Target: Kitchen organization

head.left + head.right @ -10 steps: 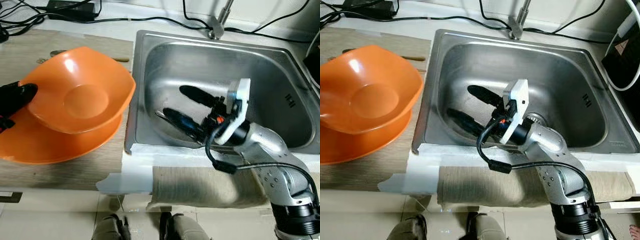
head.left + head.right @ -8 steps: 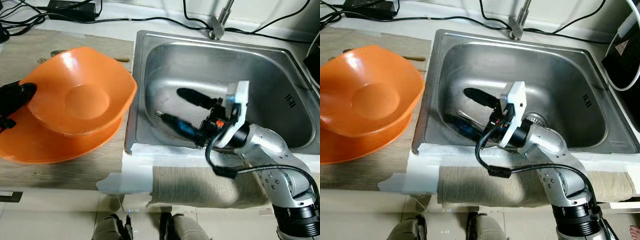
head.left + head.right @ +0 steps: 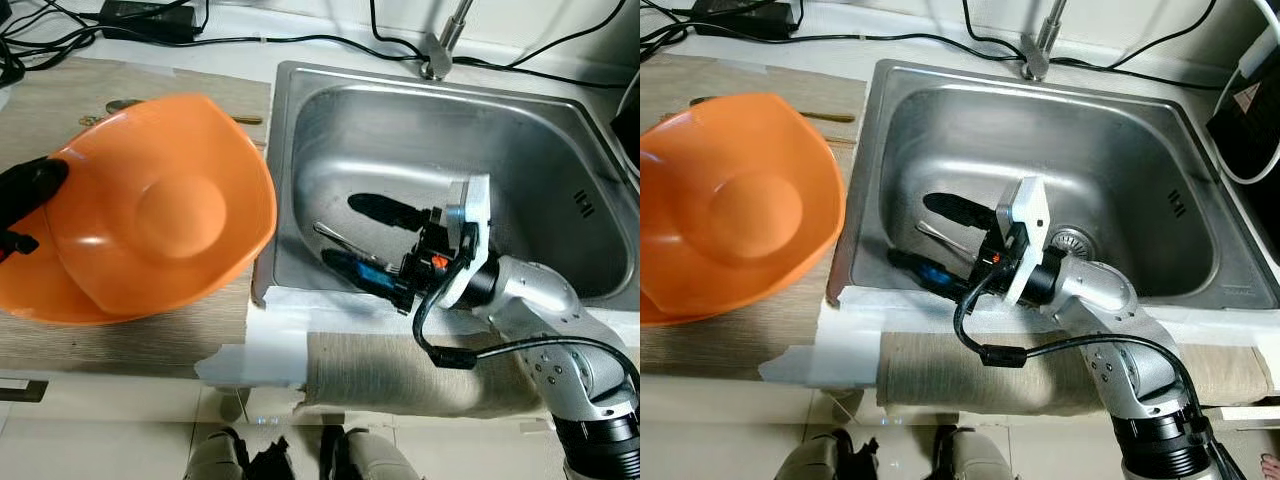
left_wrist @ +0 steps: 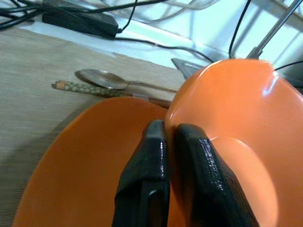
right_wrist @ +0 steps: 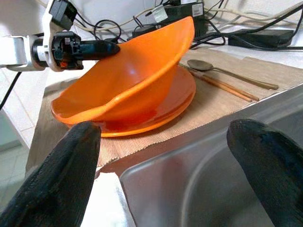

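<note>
An orange bowl (image 3: 160, 210) is held tipped on edge over an orange plate (image 3: 30, 300) on the wooden counter left of the sink. My left gripper (image 4: 166, 135) is shut on the bowl's rim, one finger inside and one outside. Inside the steel sink (image 3: 520, 150), my right gripper (image 3: 342, 232) hangs open near the front left corner, holding nothing. A thin metal utensil (image 3: 335, 238) lies on the sink floor between its fingers. The right wrist view looks out at the bowl (image 5: 137, 80) and plate (image 5: 180, 94).
A spoon (image 4: 99, 78) and patterned chopsticks (image 4: 85, 88) lie on the counter behind the plate. The faucet (image 3: 445, 40) stands at the sink's back rim, with black cables (image 3: 200, 40) and a power adapter along the wall. The drain (image 3: 1072, 240) sits mid-sink.
The bowl has tipped further up on edge, its hollow now facing the counter's front edge. My right gripper has shifted slightly toward the sink's front wall.
</note>
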Robot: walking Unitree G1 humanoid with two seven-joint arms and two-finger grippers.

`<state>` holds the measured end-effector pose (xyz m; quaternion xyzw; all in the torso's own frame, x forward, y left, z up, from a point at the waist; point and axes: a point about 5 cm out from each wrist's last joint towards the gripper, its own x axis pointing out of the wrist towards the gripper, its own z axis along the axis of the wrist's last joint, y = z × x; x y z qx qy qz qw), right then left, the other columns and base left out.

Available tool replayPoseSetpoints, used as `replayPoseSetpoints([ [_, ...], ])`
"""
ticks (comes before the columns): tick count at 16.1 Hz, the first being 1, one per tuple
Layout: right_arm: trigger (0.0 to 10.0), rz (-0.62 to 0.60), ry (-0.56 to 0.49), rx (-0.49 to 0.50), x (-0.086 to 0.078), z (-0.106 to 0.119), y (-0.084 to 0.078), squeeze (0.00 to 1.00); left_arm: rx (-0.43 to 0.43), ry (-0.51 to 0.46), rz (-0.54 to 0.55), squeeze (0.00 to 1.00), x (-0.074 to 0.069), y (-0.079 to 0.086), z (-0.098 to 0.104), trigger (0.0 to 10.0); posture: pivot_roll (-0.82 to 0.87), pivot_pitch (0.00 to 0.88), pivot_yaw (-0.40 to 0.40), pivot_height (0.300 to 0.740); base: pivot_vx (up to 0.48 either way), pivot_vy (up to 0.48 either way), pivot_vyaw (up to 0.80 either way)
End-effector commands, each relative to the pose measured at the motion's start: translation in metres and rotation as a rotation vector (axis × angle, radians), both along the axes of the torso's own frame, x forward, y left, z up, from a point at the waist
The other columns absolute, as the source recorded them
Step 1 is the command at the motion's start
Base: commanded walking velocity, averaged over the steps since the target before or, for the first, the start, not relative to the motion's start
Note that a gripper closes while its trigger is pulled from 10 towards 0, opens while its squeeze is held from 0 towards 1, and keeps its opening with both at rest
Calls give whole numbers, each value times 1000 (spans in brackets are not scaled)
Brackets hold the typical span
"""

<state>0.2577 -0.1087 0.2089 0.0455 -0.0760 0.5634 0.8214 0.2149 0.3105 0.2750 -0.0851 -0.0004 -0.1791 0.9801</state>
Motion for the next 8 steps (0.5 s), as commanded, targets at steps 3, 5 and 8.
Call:
replayPoseSetpoints([
  [3,10000,-16,-27,-14,-1,2,-3,0,-23,-19,2,0,2,-3,3,0,-51,194,-120,740,0,0,0],
  [5,10000,-69,-28,20,6,6,-5,0,-46,-57,14,0,8,-8,9,0,-50,190,-121,740,0,0,0],
  [8,10000,-193,4,129,22,15,-6,0,-100,-125,-24,0,23,-28,20,0,-46,176,-124,740,0,0,0],
])
